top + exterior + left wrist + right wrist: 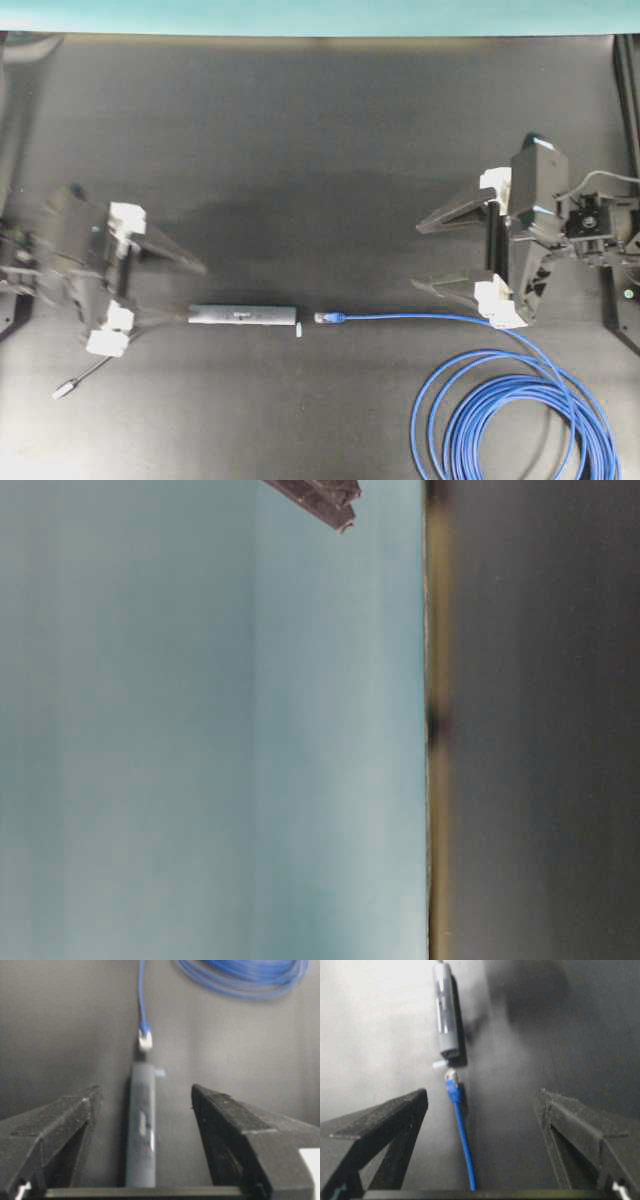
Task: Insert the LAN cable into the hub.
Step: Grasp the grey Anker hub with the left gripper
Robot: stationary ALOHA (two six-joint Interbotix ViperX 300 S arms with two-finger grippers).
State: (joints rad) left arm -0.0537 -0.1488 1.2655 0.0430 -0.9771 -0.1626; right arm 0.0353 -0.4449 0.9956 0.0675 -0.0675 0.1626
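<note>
The hub (242, 314) is a slim dark-grey bar lying flat on the black table, its long side left to right. Just right of it lies the LAN cable's blue-booted plug (330, 318), with a small gap between plug and hub. The cable (430, 316) runs right, then winds into loops (520, 420). My left gripper (192, 292) stands open at the hub's left end; in its wrist view the hub (141, 1130) lies untouched between the fingers (235, 1125). My right gripper (418, 257) is open over the cable (462, 1140), holding nothing, with the plug (451, 1082) and hub (445, 1010) ahead.
A thin grey cord with a small silver plug (68, 388) trails from the hub toward the front left. A tiny white tab (299, 329) sticks out at the hub's right end. The table-level view shows a teal wall, the dark table edge and part of a dark finger (320, 500).
</note>
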